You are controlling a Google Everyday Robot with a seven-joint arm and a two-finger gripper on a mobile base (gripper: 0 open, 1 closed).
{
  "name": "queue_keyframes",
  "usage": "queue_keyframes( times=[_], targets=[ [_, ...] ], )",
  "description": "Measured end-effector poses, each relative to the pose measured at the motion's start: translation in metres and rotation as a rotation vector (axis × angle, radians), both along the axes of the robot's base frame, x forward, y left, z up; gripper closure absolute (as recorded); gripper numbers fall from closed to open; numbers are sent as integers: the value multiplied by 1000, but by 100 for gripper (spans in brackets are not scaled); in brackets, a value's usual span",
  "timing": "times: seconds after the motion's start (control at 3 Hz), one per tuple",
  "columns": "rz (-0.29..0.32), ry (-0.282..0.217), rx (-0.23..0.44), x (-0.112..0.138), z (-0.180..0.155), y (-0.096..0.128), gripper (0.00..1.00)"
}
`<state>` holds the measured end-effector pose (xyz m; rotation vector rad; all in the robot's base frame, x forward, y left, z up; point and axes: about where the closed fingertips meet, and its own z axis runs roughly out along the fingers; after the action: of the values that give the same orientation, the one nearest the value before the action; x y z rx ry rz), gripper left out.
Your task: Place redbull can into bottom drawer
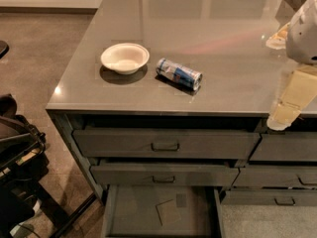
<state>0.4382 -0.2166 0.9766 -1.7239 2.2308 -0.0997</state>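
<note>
The redbull can (179,74) lies on its side on the grey counter top (198,29), just right of a white bowl. The bottom drawer (161,212) of the left column is pulled out below the counter's front; its flat floor shows pale square patches and holds nothing else. My gripper (283,117) hangs at the right edge of the view, over the counter's front right edge, well to the right of the can and apart from it. It holds nothing that I can see.
The white bowl (125,57) sits left of the can. Two handled drawers (165,145) stand slightly ajar above the bottom drawer. More drawers (285,148) fill the right column. A black piece of equipment (17,157) stands on the floor at the left.
</note>
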Motion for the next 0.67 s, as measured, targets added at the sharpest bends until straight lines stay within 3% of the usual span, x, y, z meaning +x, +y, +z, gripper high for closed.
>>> queue_keyframes(
  times=[0.67],
  targets=[
    [12,-30,22,14,10,9,0]
  ],
)
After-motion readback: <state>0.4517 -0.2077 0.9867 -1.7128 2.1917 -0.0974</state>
